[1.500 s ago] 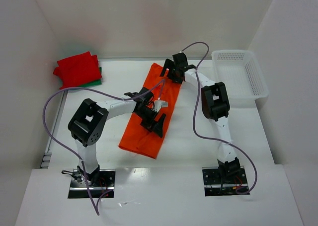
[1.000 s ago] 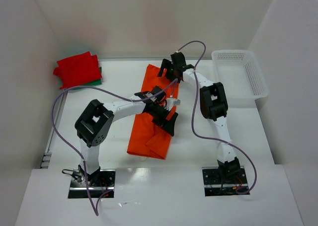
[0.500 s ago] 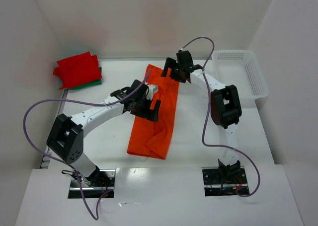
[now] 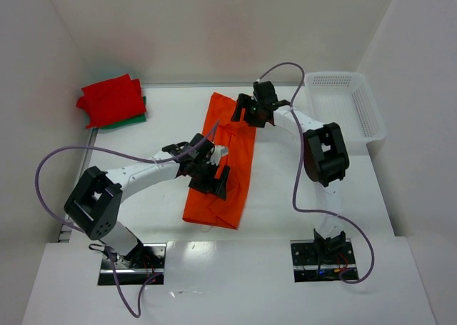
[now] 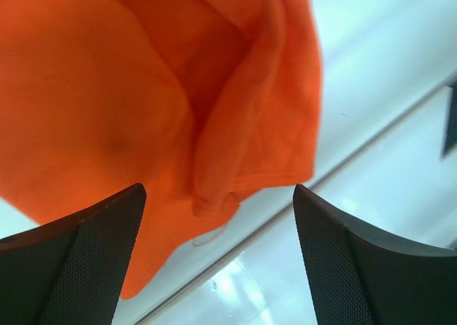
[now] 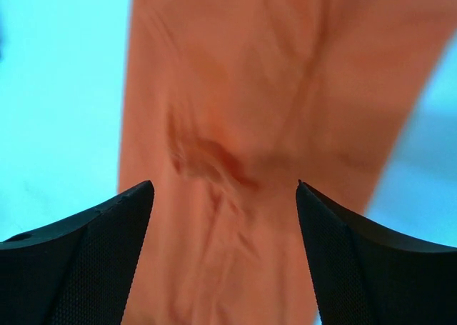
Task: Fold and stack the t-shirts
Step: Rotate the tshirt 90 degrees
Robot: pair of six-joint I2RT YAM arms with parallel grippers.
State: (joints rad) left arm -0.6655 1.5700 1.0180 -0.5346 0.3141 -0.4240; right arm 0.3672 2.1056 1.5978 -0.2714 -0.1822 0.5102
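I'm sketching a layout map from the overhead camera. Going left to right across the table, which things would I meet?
Folded red t-shirt pile → orange t-shirt → white basket.

White tube links are seen on the left arm (image 4: 143, 171) and right arm (image 4: 328, 196), broken up by boxy black joint housings (image 4: 93, 203). Purple cables (image 4: 43, 175) are looped off both. Black, finely dimpled pads (image 5: 78, 261) are carried by the left gripper (image 5: 218, 189) and right gripper (image 6: 225, 186).

no legible text, label, brand, number or sign on anything in these three views
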